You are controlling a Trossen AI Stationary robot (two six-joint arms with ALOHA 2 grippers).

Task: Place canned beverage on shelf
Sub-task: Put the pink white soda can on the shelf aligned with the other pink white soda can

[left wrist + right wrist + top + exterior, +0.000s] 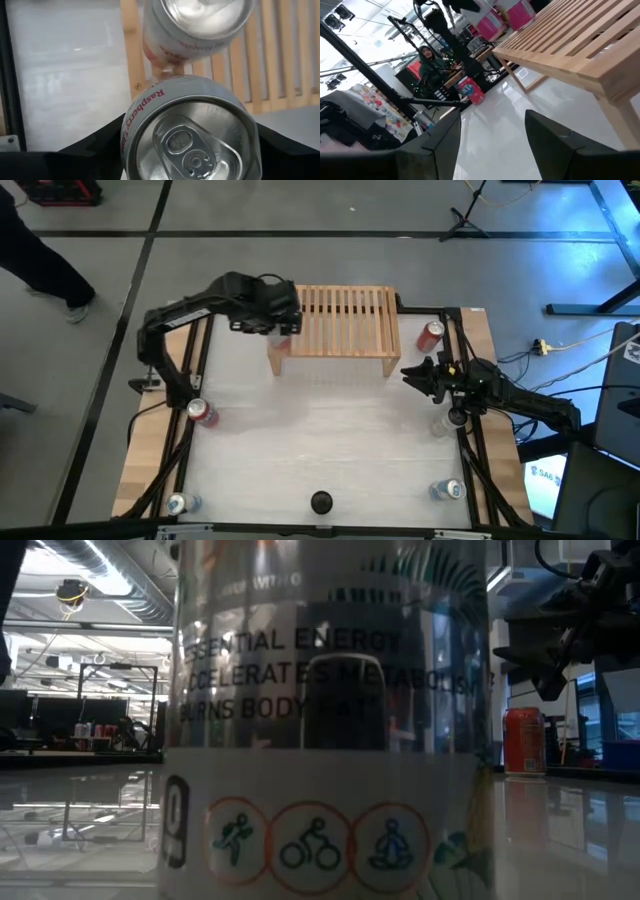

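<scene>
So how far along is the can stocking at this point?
One can already rests at the shelf's left corner. The left gripper holds a Raspberry can beside it, unreleased. The right gripper waits empty. Cans on the table, like the red one, remain.

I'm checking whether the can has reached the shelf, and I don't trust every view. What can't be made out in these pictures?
- High view: the left gripper covers the held can at the shelf corner, so contact with the slats is hidden.
- Left wrist view: a second can is cut off by the edge.
- Low view: a close clear can blocks the shelf entirely.
- Right wrist view: the right gripper holds nothing; the distant cans' labels are too small to read.
</scene>
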